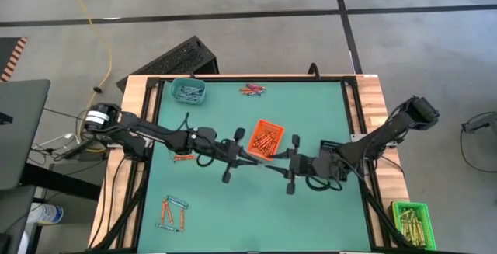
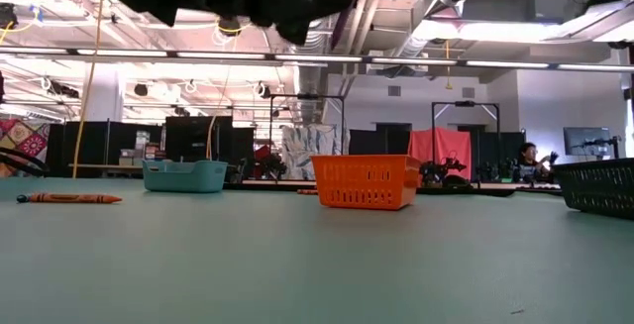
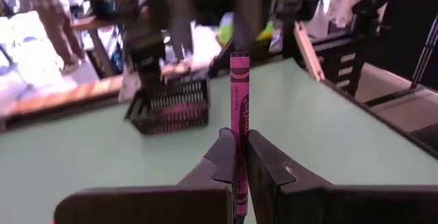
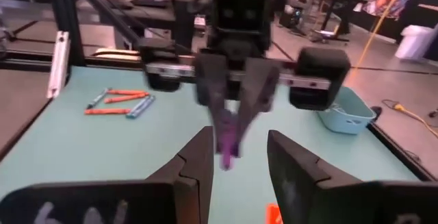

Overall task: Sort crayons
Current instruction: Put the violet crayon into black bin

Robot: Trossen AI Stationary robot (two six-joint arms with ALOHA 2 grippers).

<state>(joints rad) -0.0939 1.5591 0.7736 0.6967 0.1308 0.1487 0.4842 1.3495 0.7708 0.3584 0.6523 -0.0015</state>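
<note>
My left gripper (image 1: 258, 161) is over the table's middle, shut on a purple-pink crayon (image 3: 239, 94) that sticks out above and below its fingertips. My right gripper (image 4: 239, 157) faces it from the table's right, open. The crayon's ends point up and down, not into the gap between its fingers, and I see no touch. Other crayons lie on the table: a few at the far edge (image 1: 252, 90), several at the near left (image 1: 172, 213), and one orange one (image 1: 183, 158) on the left. My left gripper pinches the crayon's shaft (image 3: 240, 125) between its two fingers. The crayon lies across the fingers and its ends jut out above and below them. The fingers come level from the table's left. The crayon is held nearly upright, clear of the table.
An orange tray (image 1: 266, 137) with orange crayons stands just beyond the grippers. A teal tray (image 1: 188, 91) is at the far left, a black tray (image 1: 330, 165) under my right arm, and a green tray (image 1: 410, 219) of yellow-olive sticks off the table's near right corner.
</note>
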